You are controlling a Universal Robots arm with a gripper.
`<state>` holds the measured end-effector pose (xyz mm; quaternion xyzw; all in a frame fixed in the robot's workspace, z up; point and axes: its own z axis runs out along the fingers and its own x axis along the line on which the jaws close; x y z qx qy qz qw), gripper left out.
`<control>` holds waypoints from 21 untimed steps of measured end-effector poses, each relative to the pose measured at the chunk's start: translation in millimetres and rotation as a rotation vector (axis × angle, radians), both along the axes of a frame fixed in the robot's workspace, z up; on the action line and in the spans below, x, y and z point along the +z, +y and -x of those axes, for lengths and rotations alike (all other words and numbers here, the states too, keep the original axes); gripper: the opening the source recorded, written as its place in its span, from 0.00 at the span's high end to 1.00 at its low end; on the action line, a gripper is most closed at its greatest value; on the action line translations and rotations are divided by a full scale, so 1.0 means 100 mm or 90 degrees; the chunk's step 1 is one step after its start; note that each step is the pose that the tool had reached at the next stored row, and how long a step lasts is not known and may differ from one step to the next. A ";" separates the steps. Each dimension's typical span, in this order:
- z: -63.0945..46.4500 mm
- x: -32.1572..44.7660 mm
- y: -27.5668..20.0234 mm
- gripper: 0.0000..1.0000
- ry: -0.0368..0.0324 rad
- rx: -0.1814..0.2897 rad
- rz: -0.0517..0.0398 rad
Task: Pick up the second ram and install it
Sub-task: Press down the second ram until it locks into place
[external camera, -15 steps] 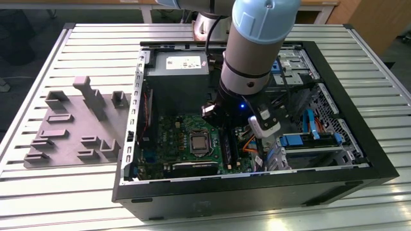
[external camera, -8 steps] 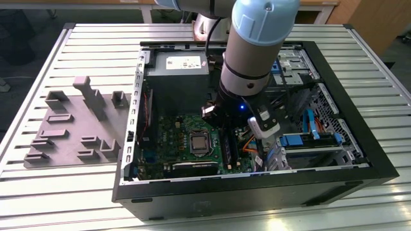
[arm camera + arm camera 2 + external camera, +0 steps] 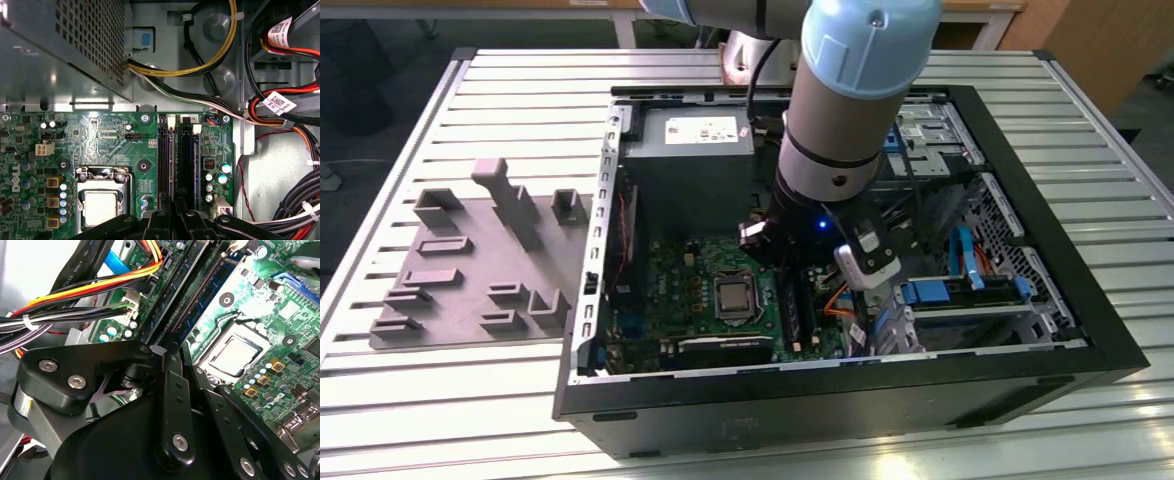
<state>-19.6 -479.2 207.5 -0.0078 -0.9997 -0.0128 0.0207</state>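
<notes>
The second ram (image 3: 200, 297), a long dark blue stick, stands on edge in one of the black memory slots (image 3: 165, 160) of the green motherboard (image 3: 100, 135). From above it shows as a narrow dark strip (image 3: 186, 160). My gripper (image 3: 175, 214) is deep inside the open computer case (image 3: 854, 400), right over the near end of the slots. Its black fingers (image 3: 172, 390) are drawn together. The tip (image 3: 167, 351) sits at the end of the stick; I cannot tell whether it touches. In the exterior view the gripper (image 3: 787, 262) hangs under the arm's wrist.
The silver processor (image 3: 102, 207) lies beside the slots. Bundled power cables (image 3: 75, 295) run close on the other side. A power supply box (image 3: 687, 150) and a blue drive cage (image 3: 961, 290) crowd the case. A grey fixture plate (image 3: 467, 260) lies on the table at the exterior view's left.
</notes>
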 end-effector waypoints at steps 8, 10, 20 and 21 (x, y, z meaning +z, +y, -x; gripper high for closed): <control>0.00 -0.003 0.000 0.79 0.0000 0.000 -0.0002; 0.00 0.006 0.001 0.79 0.0000 0.000 -0.0002; 0.00 0.282 0.000 0.79 0.0000 0.000 -0.0002; 0.00 0.283 0.001 0.80 -0.0001 0.000 -0.0003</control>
